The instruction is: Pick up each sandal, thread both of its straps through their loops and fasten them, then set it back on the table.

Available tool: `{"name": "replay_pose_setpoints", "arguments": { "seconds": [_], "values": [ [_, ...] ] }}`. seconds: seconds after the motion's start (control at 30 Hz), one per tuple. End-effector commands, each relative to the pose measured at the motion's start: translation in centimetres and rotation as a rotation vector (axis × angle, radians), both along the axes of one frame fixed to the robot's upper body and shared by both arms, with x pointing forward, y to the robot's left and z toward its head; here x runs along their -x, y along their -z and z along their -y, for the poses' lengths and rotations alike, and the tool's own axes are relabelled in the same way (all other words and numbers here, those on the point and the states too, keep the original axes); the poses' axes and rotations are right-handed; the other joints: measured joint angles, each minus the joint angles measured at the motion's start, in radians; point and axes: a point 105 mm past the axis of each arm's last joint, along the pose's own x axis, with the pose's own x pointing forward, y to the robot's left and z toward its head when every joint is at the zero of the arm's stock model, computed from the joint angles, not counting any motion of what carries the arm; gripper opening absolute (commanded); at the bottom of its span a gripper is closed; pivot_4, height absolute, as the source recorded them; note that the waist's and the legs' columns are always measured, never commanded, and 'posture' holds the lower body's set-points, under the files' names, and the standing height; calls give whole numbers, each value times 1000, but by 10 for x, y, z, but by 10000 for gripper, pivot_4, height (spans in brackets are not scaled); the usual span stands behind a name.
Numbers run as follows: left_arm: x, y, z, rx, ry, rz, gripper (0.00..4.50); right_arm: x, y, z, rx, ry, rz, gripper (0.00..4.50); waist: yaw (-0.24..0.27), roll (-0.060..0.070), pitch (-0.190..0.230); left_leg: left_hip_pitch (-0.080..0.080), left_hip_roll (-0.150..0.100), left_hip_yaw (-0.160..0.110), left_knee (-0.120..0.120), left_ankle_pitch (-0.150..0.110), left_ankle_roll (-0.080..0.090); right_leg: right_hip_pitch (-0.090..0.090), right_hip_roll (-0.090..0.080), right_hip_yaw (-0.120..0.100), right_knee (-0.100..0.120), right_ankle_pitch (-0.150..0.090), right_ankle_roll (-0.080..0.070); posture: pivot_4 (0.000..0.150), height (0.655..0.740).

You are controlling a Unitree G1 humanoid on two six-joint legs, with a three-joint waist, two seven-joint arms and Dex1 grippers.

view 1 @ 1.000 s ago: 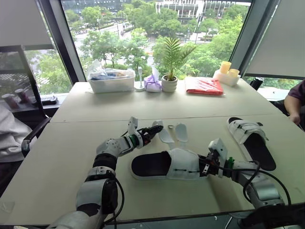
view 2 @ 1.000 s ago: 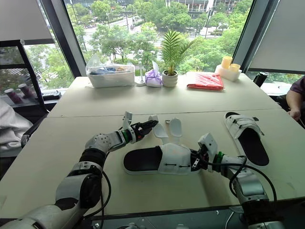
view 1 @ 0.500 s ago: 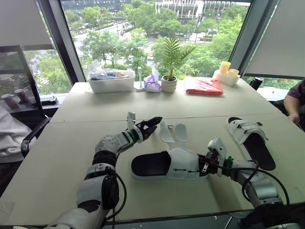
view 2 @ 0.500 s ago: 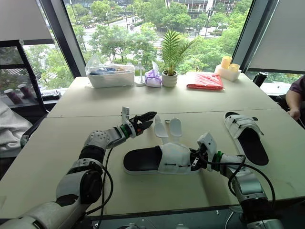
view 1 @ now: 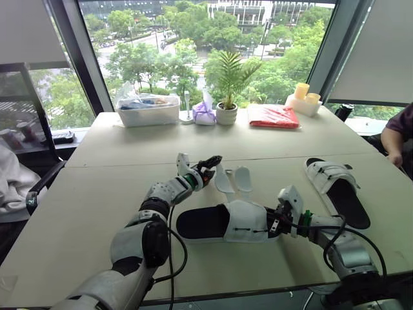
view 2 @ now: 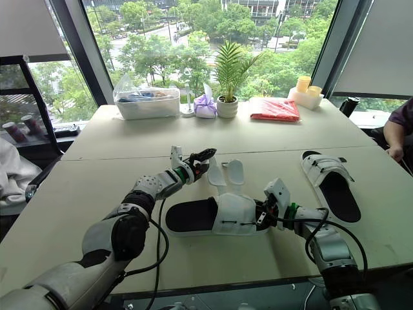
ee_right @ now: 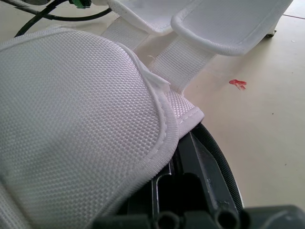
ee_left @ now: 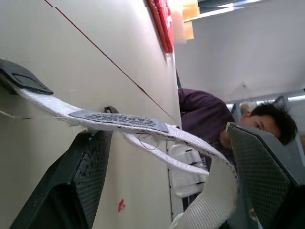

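Observation:
A white-strapped sandal with a black sole (view 1: 222,223) lies on the table in front of me, its two straps (view 1: 234,179) unfastened and spread flat on the far side. My left gripper (view 1: 210,163) reaches to the strap tips. In the left wrist view its fingers (ee_left: 76,181) stand open, with one strap (ee_left: 119,121) running across the gap. My right gripper (view 1: 274,223) is shut on the edge of the sandal's white upper (ee_right: 71,119). A second sandal (view 1: 337,194) lies at the right, apart from both grippers.
Along the table's far edge stand a clear plastic box (view 1: 147,108), a purple bag (view 1: 206,111), a potted plant (view 1: 227,106), a red package (view 1: 274,116) and yellow cups (view 1: 303,100). A person's arm (view 1: 397,139) rests at the right edge.
My left gripper has reached farther out and slightly right, up to the strap tips. The right gripper and the sandal have kept their place.

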Motion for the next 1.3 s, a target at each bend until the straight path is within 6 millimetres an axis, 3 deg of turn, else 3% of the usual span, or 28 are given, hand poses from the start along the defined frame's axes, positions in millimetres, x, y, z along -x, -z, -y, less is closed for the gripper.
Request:
{"name": "replay_pose_setpoints", "arguments": {
  "seconds": [0.03, 0.2, 0.37, 0.5, 0.63, 0.73, 0.77, 0.8, 0.83, 0.9, 1.1, 1.2, 1.3],
  "values": [
    [-8, -21, 2, 24, -39, 48, 27972, 0, 16, -5, 15, 10, -52, 0, 0, 0, 0, 0, 0, 0, 0, 0, 0, 0, 0, 0, 0, 0, 0, 1500, 7388],
    [-11, -24, 2, 38, -63, 51, 4431, -2, 17, -7, 10, 9, -48, 0, -1, 0, 0, 0, 0, 0, 0, 0, 0, 0, 0, 0, 0, 1, 0, 1500, 7388],
    [-13, -22, 0, 17, -77, 52, 4431, -2, 18, -8, 11, 8, -48, 0, -2, 0, 0, 3, 0, 0, -1, 0, 0, 0, 0, 0, -1, 3, 0, 1500, 7388],
    [-11, -33, 1, -62, -31, 187, 4431, -2, 19, -9, 12, 4, -48, 0, -2, 0, 0, 3, 0, 0, -1, 0, 0, 0, 0, 0, -1, 3, -1, 1500, 7388],
    [0, -63, 15, -313, 125, 580, 4431, -2, 19, -5, 20, 11, -44, 0, -2, -1, 0, 3, 0, 0, -1, 0, 0, 0, 0, 0, -2, 4, -1, 1500, 7388],
    [24, -75, 27, -536, 287, 948, 4431, 0, 20, -2, 28, 16, -44, 0, -3, 0, 0, 3, 0, 0, -2, 0, 0, 0, 0, 0, -3, 4, -2, 1500, 7388],
    [32, -75, 31, -586, 327, 1030, 4431, 0, 21, -2, 31, 17, -45, 0, -3, 0, 0, 4, 0, 1, -3, 0, 0, 1, -1, 0, -3, 4, -3, 1500, 7388],
    [49, -70, 33, -747, 406, 1253, 4431, 1, 21, -1, 33, 17, -46, 0, -3, 0, 0, 4, 0, 1, -3, 0, -1, 1, -1, 0, -4, 4, -3, 1500, 7388],
    [66, -59, 33, -930, 504, 1488, 4431, 1, 22, 0, 35, 17, -46, 0, -6, 1, -1, 5, 0, 1, -4, -1, -1, 1, -1, 0, -4, 4, -3, 1500, 7388],
    [90, -38, 32, -1087, 642, 1751, 4431, 1, 22, 1, 36, 15, -47, 0, -4, 2, -1, 8, 0, 3, -8, -1, -2, 1, -2, 0, -5, 4, -4, 1500, 7388],
    [100, -28, 13, -1290, 561, 2171, 4431, -1, 21, 1, 39, 11, -44, 0, 5, 0, -1, 8, 0, 3, -8, -1, -2, 0, -2, 0, -7, 4, -10, 1500, 7388],
    [96, -30, 9, -1345, 478, 2257, 4431, -1, 21, 1, 40, 9, -44, 0, 5, 0, -1, 8, 0, 3, -8, -1, -2, 0, -2, 0, -7, 4, -10, 1500, 7388],
    [92, -36, 12, -1335, 387, 2256, 12758, -1, 22, 1, 42, 8, -48, 0, 5, 0, -1, 8, 0, 3, -7, -1, -2, 0, -2, 0, -6, 5, -7, 1500, 7388]
  ]
}}
